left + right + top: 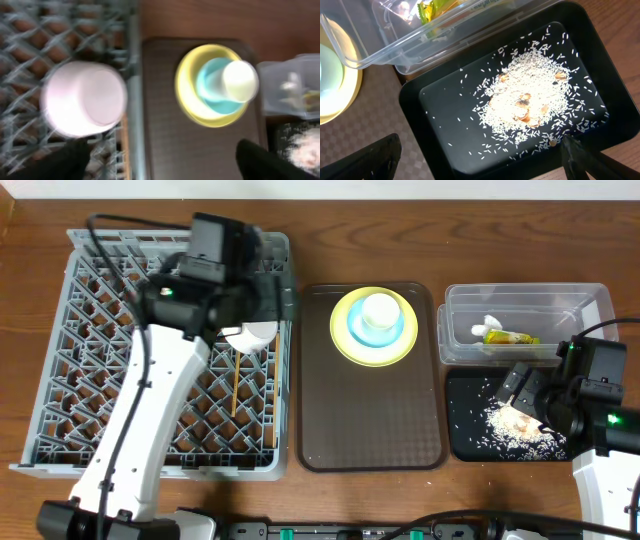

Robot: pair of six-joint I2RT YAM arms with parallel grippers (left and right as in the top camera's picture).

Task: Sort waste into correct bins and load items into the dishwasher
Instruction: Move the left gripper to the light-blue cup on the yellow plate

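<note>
The grey dish rack [80, 380] fills the left side. A white bowl [250, 335] and wooden chopsticks [236, 385] sit in it near its right wall. My left gripper [165, 165] is open and empty above the rack's right edge, beside the white bowl [85, 97]. The yellow plate [345, 345] holds the light blue bowl [395, 332] and the white cup [379, 309]. The clear tub [590, 305] holds the yellow-green wrapper [510, 337] and the white scrap [488, 323]. My right gripper [480, 165] is open and empty over the black tray [445, 105], which holds rice crumbs [530, 97].
The stacked plate, bowl and cup stand at the back of the brown serving tray [370, 420], between the rack and the two bins. The clear tub lies behind the black tray [465, 435] at the right edge of the wooden table [400, 240].
</note>
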